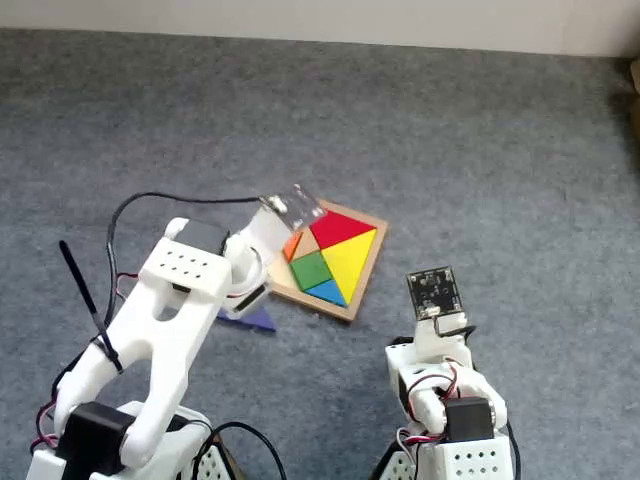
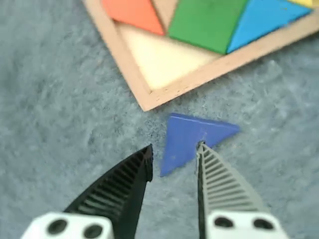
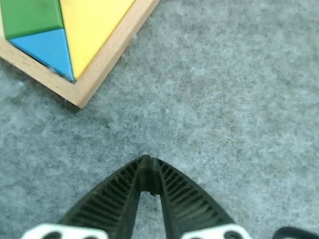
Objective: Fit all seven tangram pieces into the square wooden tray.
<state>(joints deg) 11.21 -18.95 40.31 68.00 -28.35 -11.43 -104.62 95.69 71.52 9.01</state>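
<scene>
The square wooden tray (image 1: 370, 272) lies mid-table holding red (image 1: 340, 228), yellow (image 1: 352, 262), green (image 1: 310, 270), light blue (image 1: 328, 292) and orange (image 1: 293, 245) pieces. A pale triangular gap (image 2: 159, 59) shows at the tray's corner nearest the left arm. A dark blue triangle (image 2: 192, 137) lies flat on the carpet just outside that corner. My left gripper (image 2: 173, 152) is open and low over it, one fingertip (image 2: 202, 149) on the triangle's edge, the other beside it. My right gripper (image 3: 149, 167) is shut and empty above bare carpet, near the tray's rim (image 3: 107, 55).
Grey carpet (image 1: 480, 150) covers the table all around the tray. The left arm's body (image 1: 160, 320) and black cable (image 1: 120, 215) reach over the carpet left of the tray. The right arm (image 1: 445, 400) stands at the lower right.
</scene>
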